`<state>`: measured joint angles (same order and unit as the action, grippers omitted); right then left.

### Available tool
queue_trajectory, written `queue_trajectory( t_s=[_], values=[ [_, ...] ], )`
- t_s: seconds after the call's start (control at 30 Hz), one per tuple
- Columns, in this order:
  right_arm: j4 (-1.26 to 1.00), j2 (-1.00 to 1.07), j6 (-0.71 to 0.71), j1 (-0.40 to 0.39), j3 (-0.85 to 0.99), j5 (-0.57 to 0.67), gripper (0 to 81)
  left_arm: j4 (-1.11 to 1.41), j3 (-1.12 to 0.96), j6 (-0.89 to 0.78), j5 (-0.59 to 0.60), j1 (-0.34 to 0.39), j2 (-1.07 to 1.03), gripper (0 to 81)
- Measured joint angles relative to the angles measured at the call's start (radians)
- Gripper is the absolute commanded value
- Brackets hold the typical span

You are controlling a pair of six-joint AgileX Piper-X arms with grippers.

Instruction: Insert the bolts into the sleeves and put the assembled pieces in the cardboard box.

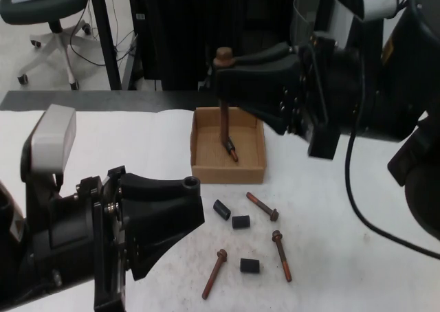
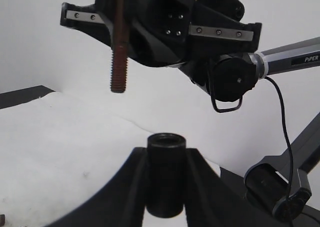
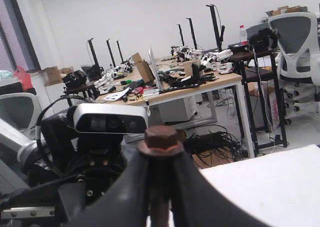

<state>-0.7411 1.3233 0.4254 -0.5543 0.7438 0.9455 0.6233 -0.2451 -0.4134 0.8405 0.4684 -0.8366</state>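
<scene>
My left gripper [image 1: 191, 183] is shut on a black sleeve [image 2: 166, 177], held upright with its open end up. My right gripper [image 1: 223, 59] is shut on a rusty bolt [image 1: 225, 113] just below its head [image 3: 160, 137]; the bolt hangs threads down. In the left wrist view the bolt's threaded tip [image 2: 118, 69] hangs above the sleeve and off to one side, apart from it. The cardboard box [image 1: 206, 169] stands mid-bench with one assembled piece [image 1: 231, 149] inside. On the bench lie three loose bolts [image 1: 262, 206] [image 1: 280, 255] [image 1: 214, 273] and three loose sleeves [image 1: 221, 209] [image 1: 240, 222] [image 1: 250, 265].
The white bench [image 1: 137, 147] has bare room left of the box. The right arm's black body [image 1: 385, 85] and its cable [image 1: 357, 195] hang over the bench's right side. An office chair [image 1: 48, 16] and dark stands are behind the bench.
</scene>
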Motion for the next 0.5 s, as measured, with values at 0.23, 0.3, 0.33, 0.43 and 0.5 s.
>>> queue_trajectory(
  t_s=[0.23,0.3,0.33,0.43,0.5],
  values=[
    [-0.073,0.000,-0.006,-0.072,0.000,-0.024,0.8,-0.001,0.000,-0.001,0.000,0.000,0.000,0.3],
    [-0.090,0.000,-0.006,-0.083,0.000,-0.024,0.8,0.001,0.000,-0.001,0.000,0.000,0.000,0.3],
    [-0.090,0.000,-0.006,-0.083,0.000,-0.026,0.8,0.001,0.000,-0.001,0.000,0.000,0.000,0.3],
    [-0.093,0.000,-0.006,-0.083,0.000,-0.026,0.8,0.001,0.000,-0.001,0.000,0.000,0.000,0.3],
    [-0.096,0.000,-0.006,-0.086,0.000,-0.026,0.8,0.001,0.000,-0.002,0.000,0.000,0.000,0.3]
  ],
)
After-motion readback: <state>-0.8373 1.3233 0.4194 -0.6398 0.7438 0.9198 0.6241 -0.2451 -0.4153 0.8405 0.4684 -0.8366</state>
